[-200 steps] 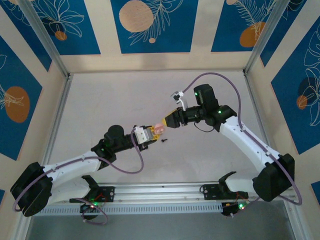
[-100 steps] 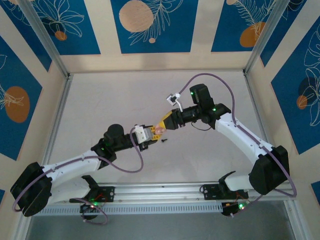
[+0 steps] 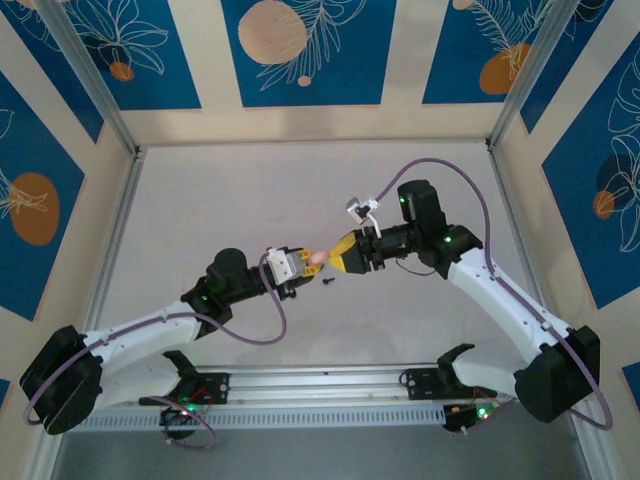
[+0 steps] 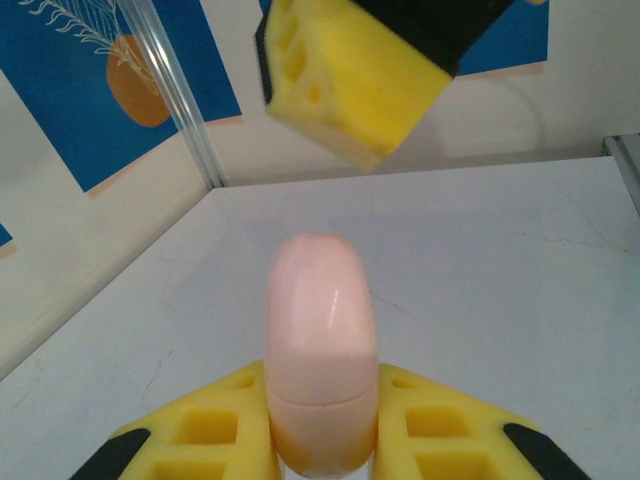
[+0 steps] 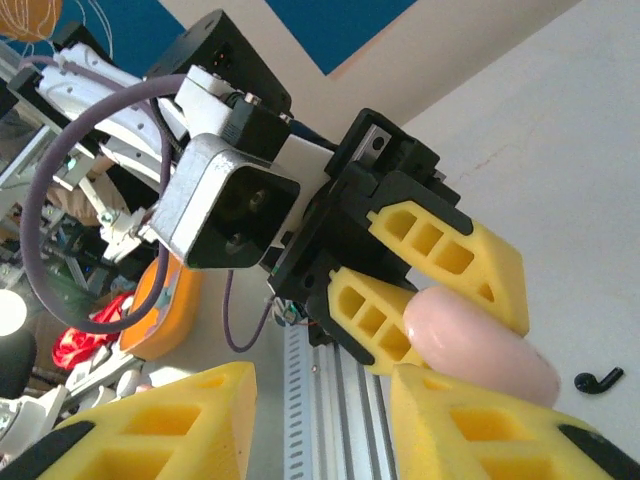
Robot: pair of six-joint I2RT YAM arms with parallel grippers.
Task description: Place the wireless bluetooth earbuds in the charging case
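The pink oval charging case is closed and sticks out from between the yellow fingers of my left gripper, which is shut on it. In the left wrist view the case stands upright in the jaws. My right gripper sits just right of the case tip, jaws apart, with nothing between them. In the right wrist view the case lies just past one of the right gripper's fingers. One small black earbud lies on the table just below the two grippers, and the right wrist view also shows that earbud.
The grey table is walled by blue and cream patterned panels at the back and sides. A metal rail with both arm bases runs along the near edge. The right gripper's finger hangs above the case.
My right gripper has shifted a little and now sits level with the case tip, and its jaws have narrowed. The left arm and the case have stayed still.
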